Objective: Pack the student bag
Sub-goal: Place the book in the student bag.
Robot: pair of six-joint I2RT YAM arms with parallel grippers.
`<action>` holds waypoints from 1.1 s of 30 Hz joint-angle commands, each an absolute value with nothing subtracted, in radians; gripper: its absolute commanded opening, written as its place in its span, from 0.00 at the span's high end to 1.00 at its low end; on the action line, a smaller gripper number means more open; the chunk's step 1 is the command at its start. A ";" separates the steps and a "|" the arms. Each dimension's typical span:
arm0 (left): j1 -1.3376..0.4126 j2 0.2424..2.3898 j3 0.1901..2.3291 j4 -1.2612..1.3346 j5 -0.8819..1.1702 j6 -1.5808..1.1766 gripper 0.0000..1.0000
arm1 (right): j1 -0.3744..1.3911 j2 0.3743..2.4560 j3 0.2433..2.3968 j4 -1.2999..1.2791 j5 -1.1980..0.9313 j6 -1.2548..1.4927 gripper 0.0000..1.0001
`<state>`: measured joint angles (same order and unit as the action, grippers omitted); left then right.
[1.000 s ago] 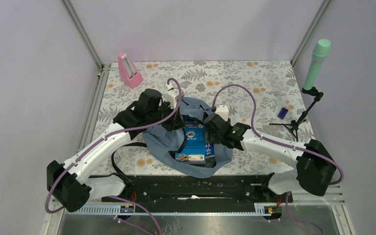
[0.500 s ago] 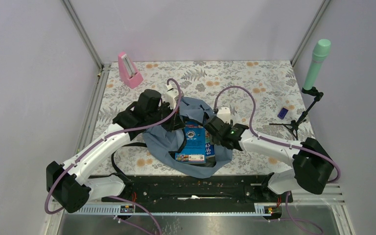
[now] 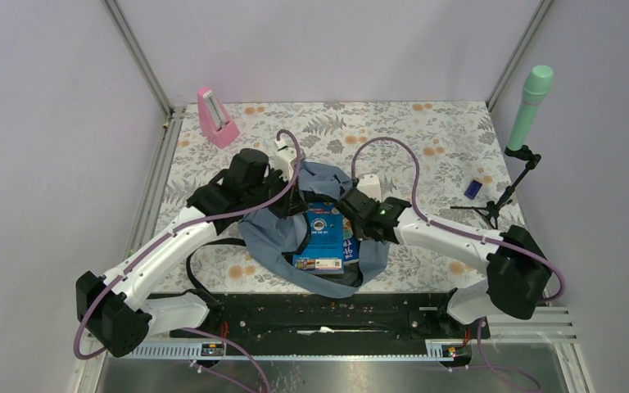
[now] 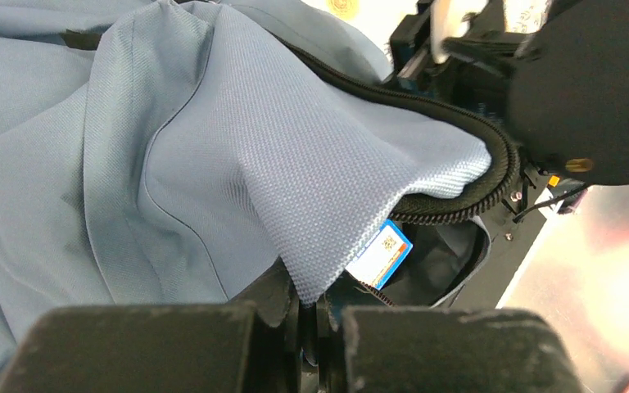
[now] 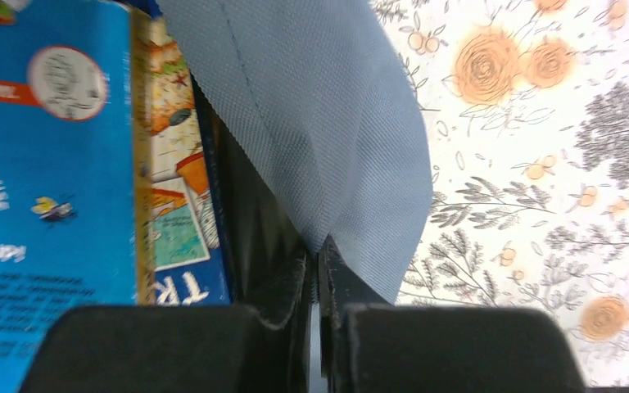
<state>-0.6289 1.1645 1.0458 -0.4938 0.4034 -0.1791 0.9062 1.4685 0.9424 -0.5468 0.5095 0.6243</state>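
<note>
Right now the student bag (image 3: 266, 239) lies slumped in the middle of the surface (image 3: 434, 131), close to its near edge, with its mouth gaping upward. A blue box (image 3: 325, 237) covered in printed pictures lies flat in the opening, one short end toward the far edge and the other toward the near edge. A black strap (image 3: 201, 255) trails from the bag toward the near left corner.

The left tool (image 4: 309, 315) is clamped on a fold of the grey-blue fabric at the left rim of the opening, where the black zipper (image 4: 459, 209) curls over the edge. The right tool (image 5: 315, 304) has its fingers pressed together on the fabric flap at the right rim, just beside the long side of the box. Both arms reach in from the near edge and meet over the bag.

Farther out, a pink metronome (image 3: 215, 117) stands upright at the far left corner. A green microphone (image 3: 530, 96) sits on a black stand (image 3: 504, 201) by the right edge, with a small dark blue object (image 3: 473, 189) lying near it.
</note>
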 commanded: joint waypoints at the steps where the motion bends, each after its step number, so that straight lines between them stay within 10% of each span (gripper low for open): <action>1: -0.608 1.145 1.171 -0.413 0.378 -0.202 1.00 | 0.911 1.356 1.150 -0.701 0.532 0.521 1.00; 8: -0.589 1.139 1.336 -0.480 0.339 -0.146 1.00 | 0.788 1.298 1.393 -0.780 0.120 0.465 1.00; 16: -0.609 1.201 1.266 -0.519 0.517 -0.110 1.00 | 0.713 1.250 1.174 -0.660 0.091 0.512 1.00; 21: -0.674 1.263 1.213 -0.533 0.537 -0.130 1.00 | 0.706 1.223 1.070 -0.623 0.210 0.537 0.70; 27: -0.704 1.227 1.172 -0.493 0.609 -0.137 0.16 | 0.705 1.065 1.001 -0.648 0.353 0.535 0.31; 33: -0.694 1.065 1.106 -0.378 0.543 -0.199 0.01 | 0.705 0.847 0.945 -0.668 0.403 0.506 0.20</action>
<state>-0.7059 1.1927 1.1248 -0.5213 0.5434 -0.1562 0.7074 0.9672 0.9680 -0.6746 0.3305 0.5285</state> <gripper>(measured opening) 0.984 0.798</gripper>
